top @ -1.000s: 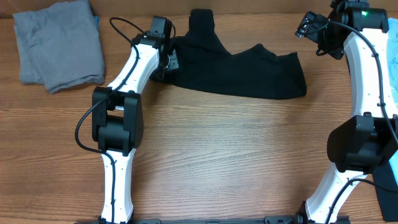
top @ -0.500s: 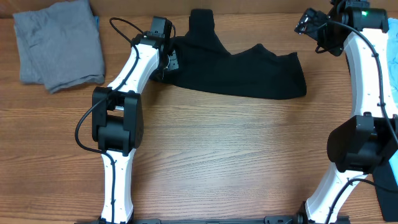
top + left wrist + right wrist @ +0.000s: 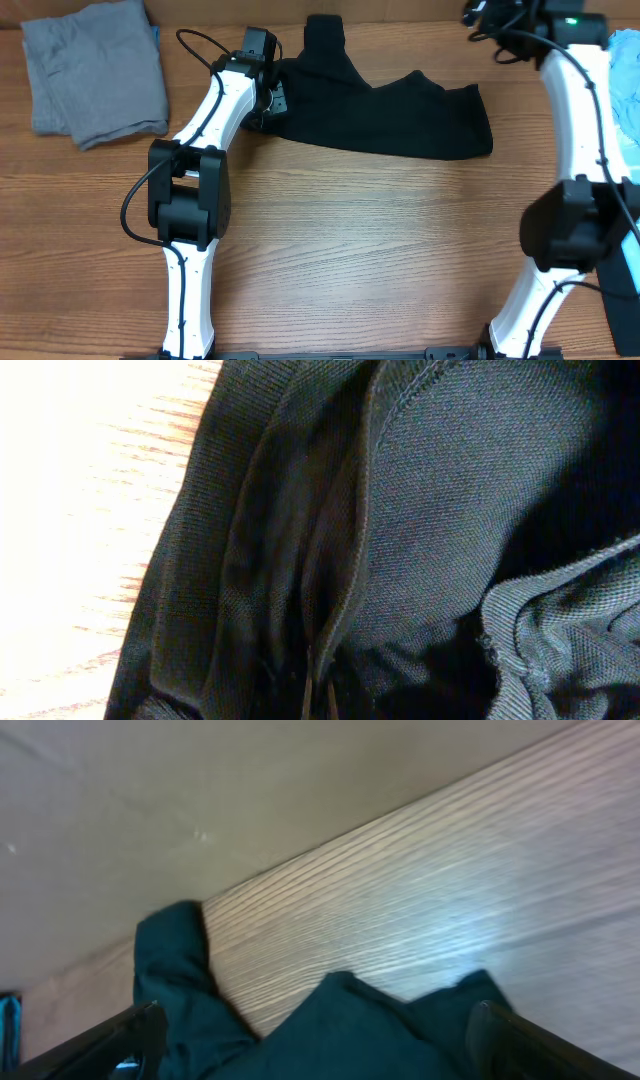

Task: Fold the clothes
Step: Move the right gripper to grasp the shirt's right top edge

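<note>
The black T-shirt (image 3: 400, 115) lies crumpled along the far side of the wooden tabletop (image 3: 380, 260). It forms a rumpled, uneven band, with one piece sticking up toward the back edge and a thicker bunched end on the right. No logo or lettering shows from any view. Close up in the left wrist view, the fabric is a fine knit with stitched seams, long soft folds and a ribbed edge curling in at the lower right.

The left gripper (image 3: 268, 100) sits at the shirt's left end. Its fingers are closed, and the folds gather toward the spot where they meet, but the fingers themselves are out of sight beneath the wrist. The right gripper (image 3: 487, 14) hangs high over the far right corner, partly cut off by the frame. Its fingers (image 3: 125, 1032) stand wide apart and hold nothing.

A folded grey garment (image 3: 95, 70) rests at the far left, well apart from the shirt. A pale blue cloth (image 3: 625, 90) is cut off at the right edge, and its shape cannot be made out.
</note>
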Available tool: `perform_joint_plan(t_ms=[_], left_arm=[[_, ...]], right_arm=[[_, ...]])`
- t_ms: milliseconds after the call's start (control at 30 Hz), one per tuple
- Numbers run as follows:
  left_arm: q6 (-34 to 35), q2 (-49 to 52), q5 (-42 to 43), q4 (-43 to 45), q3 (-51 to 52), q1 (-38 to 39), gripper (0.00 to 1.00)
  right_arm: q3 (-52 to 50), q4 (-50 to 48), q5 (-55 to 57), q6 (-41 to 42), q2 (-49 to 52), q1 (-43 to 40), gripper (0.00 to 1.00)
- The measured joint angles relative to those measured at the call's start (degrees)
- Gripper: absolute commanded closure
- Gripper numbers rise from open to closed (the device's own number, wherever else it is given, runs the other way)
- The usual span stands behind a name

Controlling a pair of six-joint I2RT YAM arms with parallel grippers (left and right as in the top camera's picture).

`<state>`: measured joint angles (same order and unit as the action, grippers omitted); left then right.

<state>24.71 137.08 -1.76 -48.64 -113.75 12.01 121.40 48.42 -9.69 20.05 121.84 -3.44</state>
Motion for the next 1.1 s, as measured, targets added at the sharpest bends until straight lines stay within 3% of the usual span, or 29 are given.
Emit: perform_joint_plan(t_ms=[267, 667, 933, 1100], left_arm=[[0.0, 0.0, 0.0, 0.0, 0.0, 0.0, 0.94], [0.0, 0.0, 0.0, -0.4, 0.0, 0.0, 0.93], [0.0, 0.0, 0.0, -0.4, 0.0, 0.0, 0.93], [0.0, 0.0, 0.0, -0.4, 0.0, 0.0, 0.92]], right_arm=[[-0.1, -4.8, 1.9, -2.1, 9.1, 6.6, 0.00], [-0.1, -5.3, 16.8, -5.9, 18.7, 12.2, 0.02], [-0.2, -6.6, 19.5, -6.6, 22.0, 12.2, 0.12], [-0.2, -6.6, 20.9, -6.7, 22.1, 12.2, 0.30]])
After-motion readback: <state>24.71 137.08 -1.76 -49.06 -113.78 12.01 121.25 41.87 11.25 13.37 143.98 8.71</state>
